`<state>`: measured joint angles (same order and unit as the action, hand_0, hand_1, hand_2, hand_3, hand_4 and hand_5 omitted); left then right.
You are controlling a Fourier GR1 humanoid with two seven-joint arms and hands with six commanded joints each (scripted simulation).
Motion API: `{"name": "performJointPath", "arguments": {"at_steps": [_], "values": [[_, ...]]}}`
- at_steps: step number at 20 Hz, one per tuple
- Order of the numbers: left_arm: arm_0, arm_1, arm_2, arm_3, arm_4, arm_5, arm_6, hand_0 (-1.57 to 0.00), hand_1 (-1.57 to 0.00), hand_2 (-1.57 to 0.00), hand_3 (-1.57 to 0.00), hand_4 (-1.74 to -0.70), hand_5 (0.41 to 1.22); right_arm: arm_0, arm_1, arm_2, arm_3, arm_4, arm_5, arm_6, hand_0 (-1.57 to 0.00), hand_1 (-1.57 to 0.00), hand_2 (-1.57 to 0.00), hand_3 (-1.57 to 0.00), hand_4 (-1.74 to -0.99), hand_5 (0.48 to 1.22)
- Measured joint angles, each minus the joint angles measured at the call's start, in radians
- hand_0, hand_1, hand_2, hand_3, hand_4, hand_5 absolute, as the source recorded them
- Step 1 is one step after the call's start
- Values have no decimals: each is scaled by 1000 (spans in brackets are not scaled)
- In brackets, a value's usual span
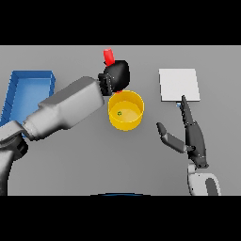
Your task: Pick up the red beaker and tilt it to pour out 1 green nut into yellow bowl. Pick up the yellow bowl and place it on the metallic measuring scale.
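Head view: left hand [117,74] grips one red beaker [108,56] above one yellow bowl [125,110]; right hand [190,136] spread.

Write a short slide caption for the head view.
Left hand holds red beaker above yellow bowl containing green nut.

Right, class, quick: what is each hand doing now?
Left hand: shut on the beaker, over the bowl.
Right hand: open, holding nothing.

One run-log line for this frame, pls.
stage: pour | left hand: shut on red beaker, above yellow bowl | green nut: in bowl | right hand: open, idle by scale | bowl: on table
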<state>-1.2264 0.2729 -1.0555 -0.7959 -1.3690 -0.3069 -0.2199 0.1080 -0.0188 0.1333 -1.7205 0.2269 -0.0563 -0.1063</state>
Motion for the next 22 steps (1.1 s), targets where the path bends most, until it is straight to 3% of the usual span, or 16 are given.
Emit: {"name": "performJointPath", "arguments": {"at_steps": [3,5,7,11,15,17,19,22], "values": [[-53,-11,-32,-2,-46,1,-7,-1571,-1571,-1571,-1570,-1733,1221,10,-10,-6,-3,-2,2,-8,1,1,1,1,-1133,575],[-108,-11,-40,4,-62,6,-42,-1571,-1571,-1571,-1570,-1731,1221,2,-10,-10,-2,2,-4,14,1,1,1,1,-1137,568],[-213,5,-30,47,-81,7,-76,-1571,-1571,-1571,-1571,-1728,1221,17,-1,-2,-5,3,-5,-2,1,1,1,1,-1135,563],[-329,61,91,154,-34,67,-74,-1571,-1571,-1571,-1571,-1720,1221,-19,-2,-3,15,3,-3,14,1,1,1,1,-1128,554],[-408,103,299,317,89,38,31,-1571,-1571,-1571,-1523,-1731,1221,-19,-4,3,17,-11,17,-13,1,1,1,1,-1102,572],[-426,166,478,386,230,-10,84,-1571,-1571,-1571,-1509,-1735,1221,-22,-7,10,20,-3,19,-23,1,1,1,1,-1105,578],[-409,214,644,461,371,-27,134,-1571,-1571,-1571,-1520,-1737,1221,-42,-2,5,31,-14,20,3,1,1,1,1,-1116,582],[-350,296,831,531,544,9,162,-1571,-1571,-1571,-1545,-1739,1221,-48,-11,6,33,-6,19,-21,1,1,1,1,-1125,601]]}}
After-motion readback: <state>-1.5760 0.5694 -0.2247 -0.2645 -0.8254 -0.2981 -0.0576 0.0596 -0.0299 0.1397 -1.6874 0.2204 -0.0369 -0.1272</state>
